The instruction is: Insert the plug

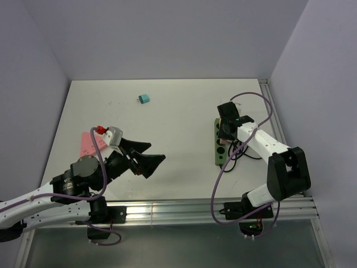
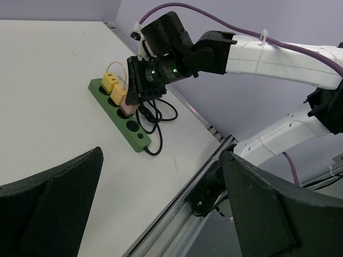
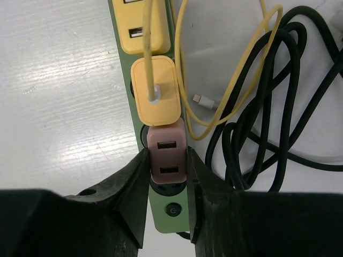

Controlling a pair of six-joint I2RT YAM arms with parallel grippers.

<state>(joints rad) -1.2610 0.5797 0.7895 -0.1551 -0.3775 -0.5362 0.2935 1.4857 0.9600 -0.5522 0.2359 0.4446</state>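
Note:
My right gripper (image 3: 167, 160) is shut on a pink plug (image 3: 167, 152) with two USB ports. The plug's sides are pressed by both fingers. It stands on the green power strip (image 3: 171, 214), just below a yellow plug (image 3: 156, 88) and partly over a round socket. How deep it sits cannot be told. In the left wrist view the pink plug (image 2: 127, 107) shows on the strip (image 2: 136, 136) under the right gripper (image 2: 140, 85). My left gripper (image 1: 148, 155) hangs open and empty above the table's near left; its fingers (image 2: 268, 214) are wide apart.
A coiled black cord (image 3: 278, 112) and a thin yellow cable (image 3: 230, 107) lie right of the strip. A second yellow adapter (image 3: 140, 27) sits at the strip's far end. A teal plug (image 1: 144, 99) lies at the back, a pink power strip on the left.

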